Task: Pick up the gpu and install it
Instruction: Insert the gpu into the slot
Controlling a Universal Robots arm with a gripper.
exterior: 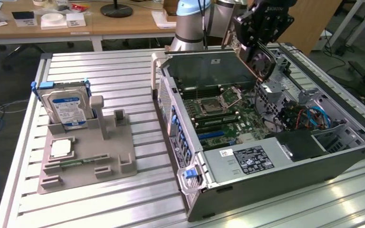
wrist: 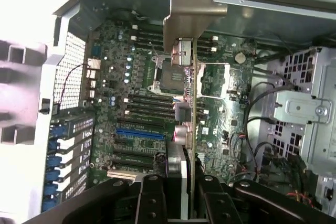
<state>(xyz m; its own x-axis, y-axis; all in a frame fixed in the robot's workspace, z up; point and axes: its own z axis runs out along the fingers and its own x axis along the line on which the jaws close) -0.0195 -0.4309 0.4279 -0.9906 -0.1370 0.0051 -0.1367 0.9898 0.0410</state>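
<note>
My gripper (exterior: 256, 46) hangs over the open computer case (exterior: 277, 183) and is shut on the gpu (exterior: 260, 61). The card is black with a round fan and a copper-coloured edge, held on edge above the motherboard (exterior: 224, 111). In the wrist view the gpu (wrist: 192, 124) appears edge-on, its pale metal bracket (wrist: 188, 11) at the far end, and the gripper (wrist: 184, 195) clamps its near end between black fingers (wrist: 152, 200). Beneath it lie the motherboard (wrist: 131, 82) and a blue slot (wrist: 139, 133); the card is clear of the board.
A grey fixture (exterior: 116, 159) on the slatted table at the exterior view's left carries a silver hard drive (exterior: 68, 107), a processor (exterior: 62, 148) and a small green memory stick (exterior: 68, 165). Inside the case are a power supply (exterior: 249, 159), drive cages (wrist: 302, 108) and cables (exterior: 312, 116).
</note>
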